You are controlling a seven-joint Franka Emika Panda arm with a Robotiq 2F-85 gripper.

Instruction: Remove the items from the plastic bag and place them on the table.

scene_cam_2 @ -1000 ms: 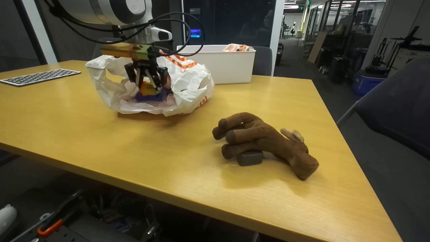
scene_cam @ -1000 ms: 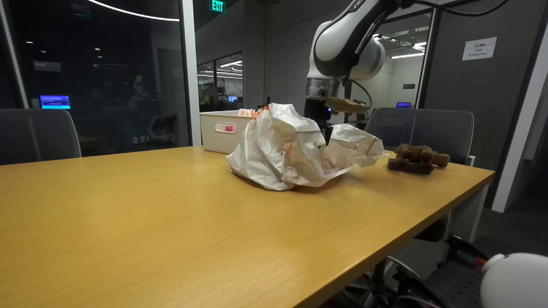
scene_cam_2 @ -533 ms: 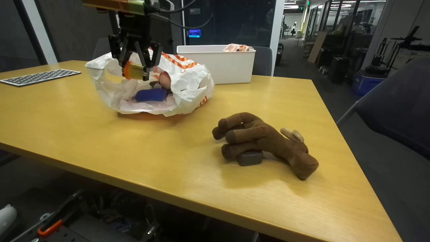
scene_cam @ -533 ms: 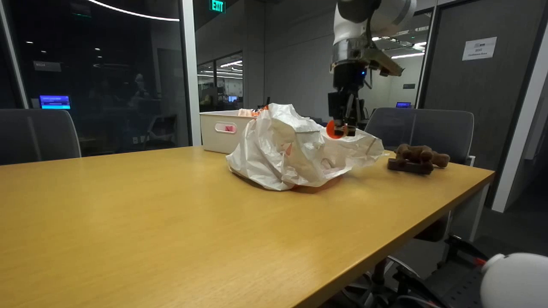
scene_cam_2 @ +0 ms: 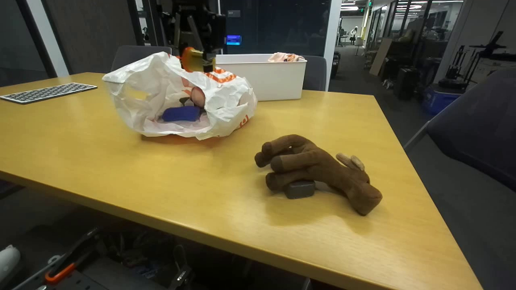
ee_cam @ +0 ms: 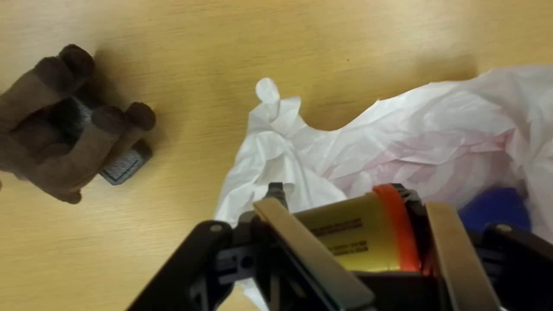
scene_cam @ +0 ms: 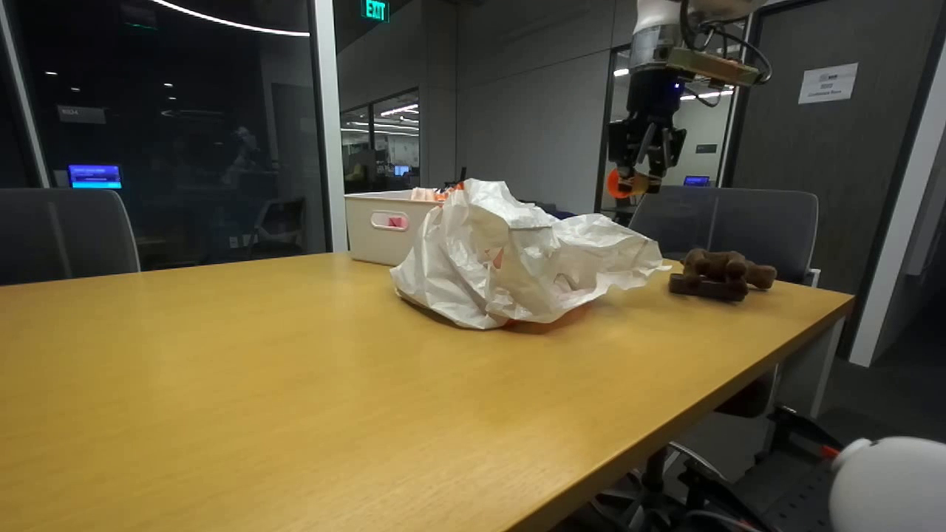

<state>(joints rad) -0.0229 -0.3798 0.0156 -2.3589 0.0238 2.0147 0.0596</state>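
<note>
My gripper (scene_cam: 640,182) is shut on a yellow container with an orange-red rim (ee_cam: 354,235), lying sideways between the fingers. In an exterior view the gripper (scene_cam_2: 196,59) and the yellow container (scene_cam_2: 195,61) are above the bag. The white plastic bag (scene_cam_2: 229,106) lies open on the table (scene_cam_2: 169,169); it also shows in the wrist view (ee_cam: 414,108). Inside it are a blue thing (scene_cam_2: 181,114) and a round pinkish thing (scene_cam_2: 198,96); the rest of its contents is hidden. A brown plush animal (scene_cam_2: 322,165) lies on the table, partly over a dark grey block (scene_cam_2: 299,190).
A white bin (scene_cam_2: 262,78) with cloth in it stands behind the bag. A keyboard (scene_cam_2: 48,92) lies on the table's far left in that exterior view. A chair (scene_cam: 728,222) stands at the table behind the plush animal.
My gripper has risen out of the bag with the yellow container and moved higher and off to the bag's side. The blue thing in the bag is uncovered. The plush animal has not moved.
</note>
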